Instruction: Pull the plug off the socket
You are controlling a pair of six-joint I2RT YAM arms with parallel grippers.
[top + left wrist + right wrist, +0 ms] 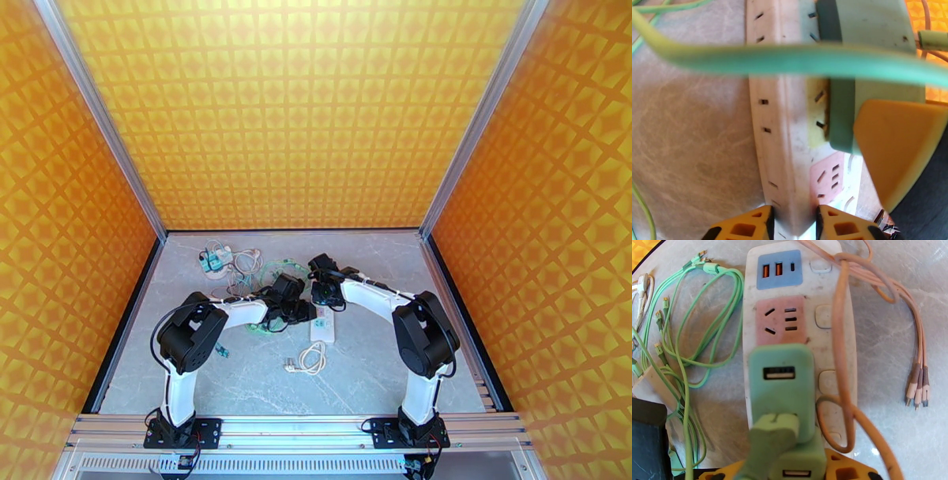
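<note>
Mid-table, left gripper (792,223) clamps white power strip (778,118) across its long edges; right gripper (790,473) closed on green plug (800,461), seated at strip's end; green cables (683,338) crowd one side, more open table (888,319) the other.

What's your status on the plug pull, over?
Left claw clamped on white plastic power strip. Right claw gripping green square charger plug, plugged in. Peach cable looped across strip.

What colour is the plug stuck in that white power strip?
Pale mint green. The plug shows best in the right wrist view, on the power strip.
</note>
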